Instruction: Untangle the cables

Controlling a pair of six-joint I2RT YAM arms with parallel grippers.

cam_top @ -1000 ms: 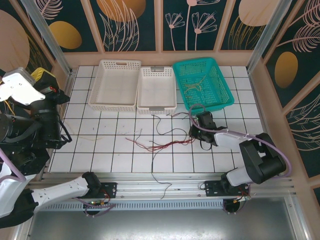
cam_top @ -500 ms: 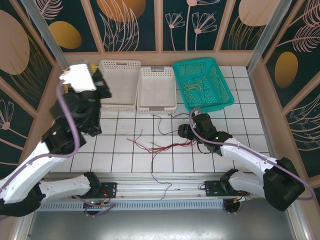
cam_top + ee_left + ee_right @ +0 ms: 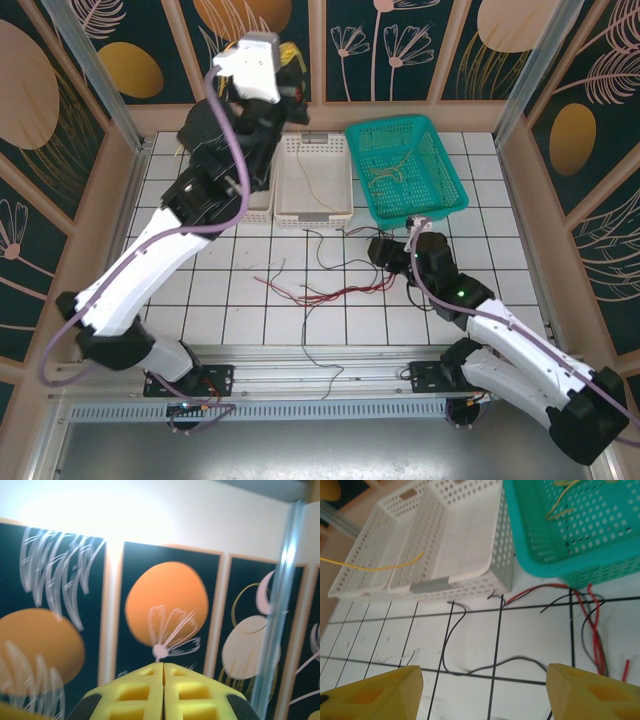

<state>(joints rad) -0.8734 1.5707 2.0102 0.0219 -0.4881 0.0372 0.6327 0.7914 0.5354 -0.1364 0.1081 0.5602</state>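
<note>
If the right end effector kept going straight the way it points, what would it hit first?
Probably the black cable lying on the tiled table, short of the white basket; depth is hard to judge.

Left pincer [image 3: 163, 667] raised high, closed — right pincer [image 3: 482, 692] low, spread wide.

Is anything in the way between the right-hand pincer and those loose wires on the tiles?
Nothing visible blocks it. The right pincer hangs open over the tiles, with a black wire lying straight ahead of it and the red wires close by. The green basket and white basket sit beyond them.
</note>
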